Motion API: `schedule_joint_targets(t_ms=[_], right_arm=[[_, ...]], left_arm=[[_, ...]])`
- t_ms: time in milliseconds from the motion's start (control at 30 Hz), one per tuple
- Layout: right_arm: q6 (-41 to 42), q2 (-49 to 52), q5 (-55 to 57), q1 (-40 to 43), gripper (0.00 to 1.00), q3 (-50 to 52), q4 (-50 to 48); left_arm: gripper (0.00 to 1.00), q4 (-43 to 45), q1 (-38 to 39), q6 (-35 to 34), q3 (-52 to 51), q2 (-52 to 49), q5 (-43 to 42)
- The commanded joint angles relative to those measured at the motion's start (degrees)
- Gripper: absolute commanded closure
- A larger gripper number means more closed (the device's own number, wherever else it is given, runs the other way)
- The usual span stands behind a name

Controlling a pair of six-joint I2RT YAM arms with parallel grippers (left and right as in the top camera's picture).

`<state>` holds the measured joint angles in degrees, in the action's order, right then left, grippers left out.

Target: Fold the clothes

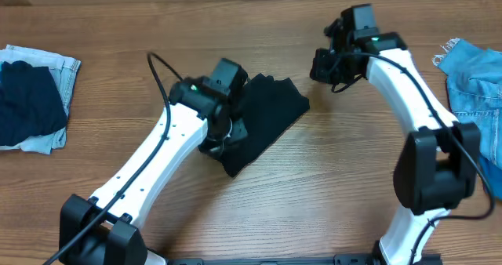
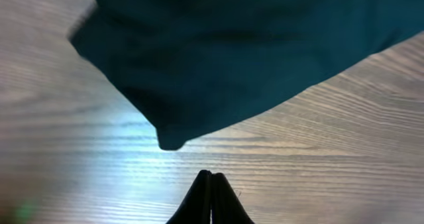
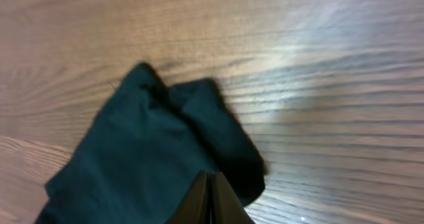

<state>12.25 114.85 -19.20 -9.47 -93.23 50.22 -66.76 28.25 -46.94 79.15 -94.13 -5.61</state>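
The clothes [image 1: 271,116] are one black garment, lying rumpled in an uneven shape on the wooden table, mid-frame in the overhead view. My left gripper [image 1: 213,143] sits at its left edge. In the left wrist view the left gripper [image 2: 212,174] is shut over bare wood, with a corner of the clothes [image 2: 232,52] just ahead of the tips. My right gripper [image 1: 323,67] hangs raised beyond the garment's upper right corner. Seen from the right wrist, the right gripper [image 3: 211,175] is shut with nothing between the fingers, and the clothes [image 3: 146,151] lie below it.
At the table's left edge lies a pile of dark blue cloth on pale light-blue denim [image 1: 31,100]. A bright blue frayed denim piece [image 1: 474,77] lies at the right edge. The bases of both arms stand along the front edge.
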Motion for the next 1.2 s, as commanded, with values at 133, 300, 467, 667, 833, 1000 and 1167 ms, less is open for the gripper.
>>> schedule_joint_targets(t_ms=[133, 300, 467, 667, 833, 1000, 1167], right_arm=[[-0.8, 7.6, -3.6, -2.5, 0.96, 0.3, -1.0], [-0.8, 8.5, -2.8, -4.5, 0.96, 0.3, 0.9], [-0.8, 8.6, 3.8, -5.2, 0.96, 0.3, 5.7], [-0.8, 8.6, 6.7, -5.2, 0.96, 0.4, 9.6], [-1.5, 8.6, 6.5, -5.5, 0.96, 1.0, 12.3], [-2.5, 8.0, 3.4, -5.6, 0.96, 1.0, 13.4], [-4.2, 4.1, 1.7, -6.3, 0.96, 0.9, 11.1]], left_arm=[[0.96, 14.2, 0.3, -6.8, -10.7, -0.1, -1.4], [0.96, 19.5, 0.3, -3.7, -13.2, -3.1, 4.6], [0.96, 21.1, 0.3, 1.1, -13.2, -9.5, 7.6], [0.96, 22.0, -2.8, 5.2, -11.6, -14.9, 7.8], [0.96, 25.6, -11.1, 10.4, -10.3, -14.9, 7.3], [0.92, 26.8, -18.5, 18.8, -1.9, -14.9, 5.8], [0.91, 22.8, -22.3, 22.6, 11.8, -14.9, 1.0]])
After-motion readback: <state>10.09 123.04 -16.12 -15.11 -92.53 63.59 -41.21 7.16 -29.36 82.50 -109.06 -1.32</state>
